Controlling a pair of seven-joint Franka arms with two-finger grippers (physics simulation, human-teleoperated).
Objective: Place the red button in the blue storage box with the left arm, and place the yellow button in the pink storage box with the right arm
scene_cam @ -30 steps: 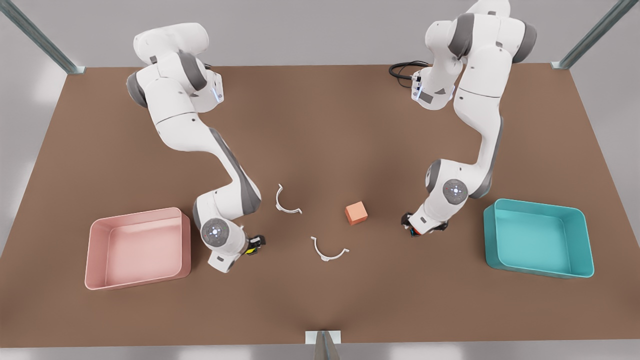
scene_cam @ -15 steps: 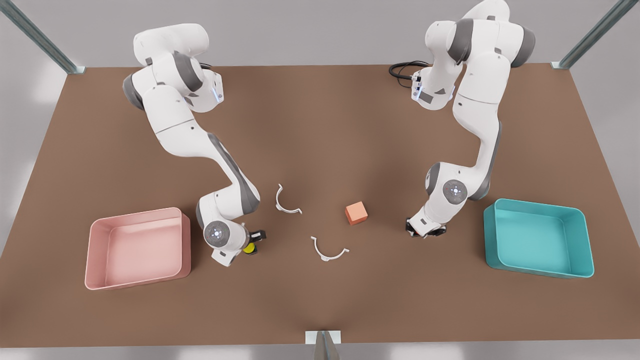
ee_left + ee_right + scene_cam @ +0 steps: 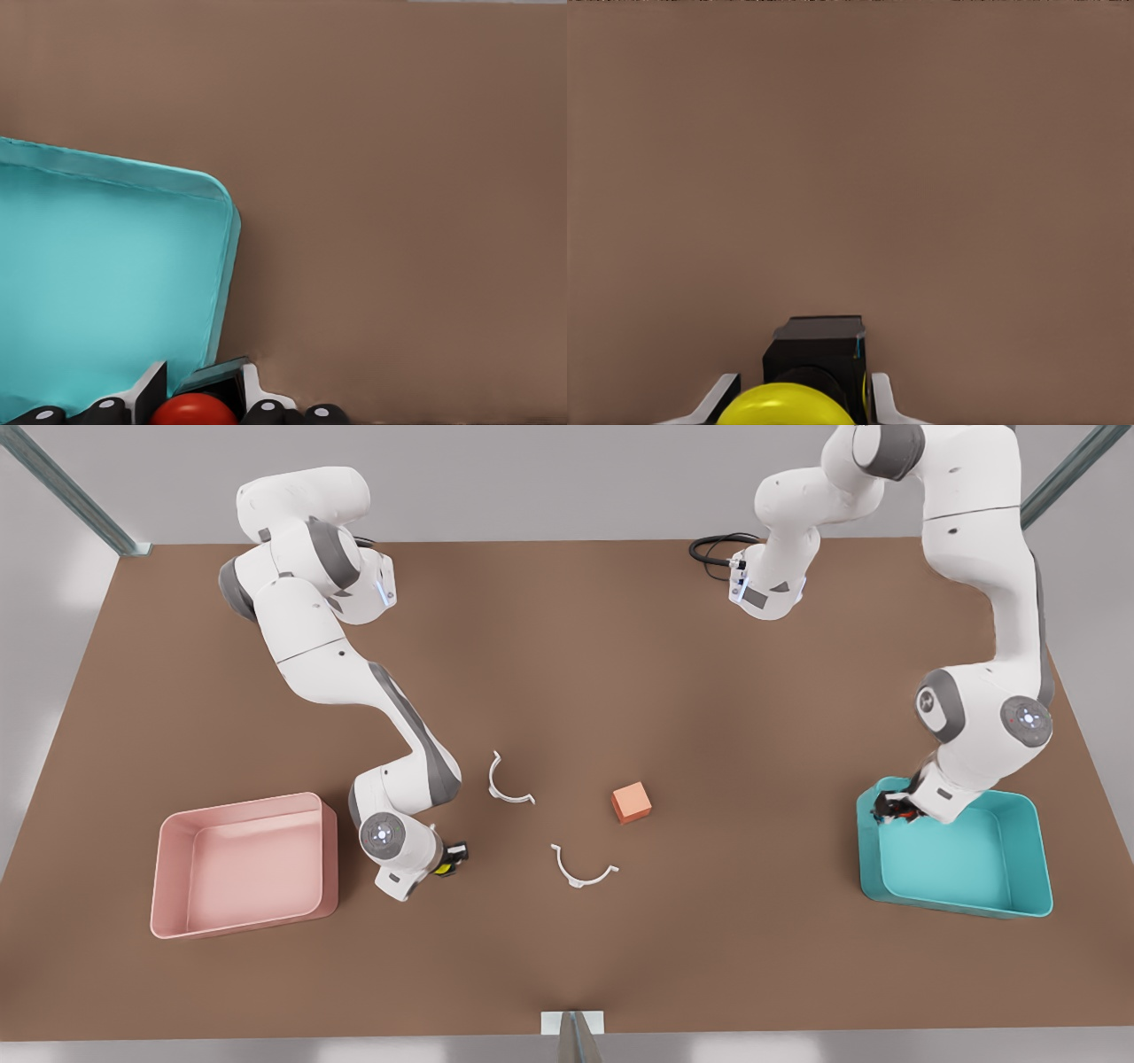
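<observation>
Left hand (image 3: 889, 811) grips the red button (image 3: 193, 410) over the blue box's (image 3: 1019, 908) corner. Right hand (image 3: 450, 859) pinches the yellow button (image 3: 785, 405) beside the pink box (image 3: 244, 921); orange cube (image 3: 631, 802) and white half-rings (image 3: 509, 779) lie well apart on the bench (image 3: 567, 646).

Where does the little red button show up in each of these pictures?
Front view: the red button sits in the left tool, at the blue storage box's corner nearest the orange cube.
Left wrist view: red button between the tool's fingers.
Right wrist view: not in it.
Shared landmark: the blue storage box.
</observation>
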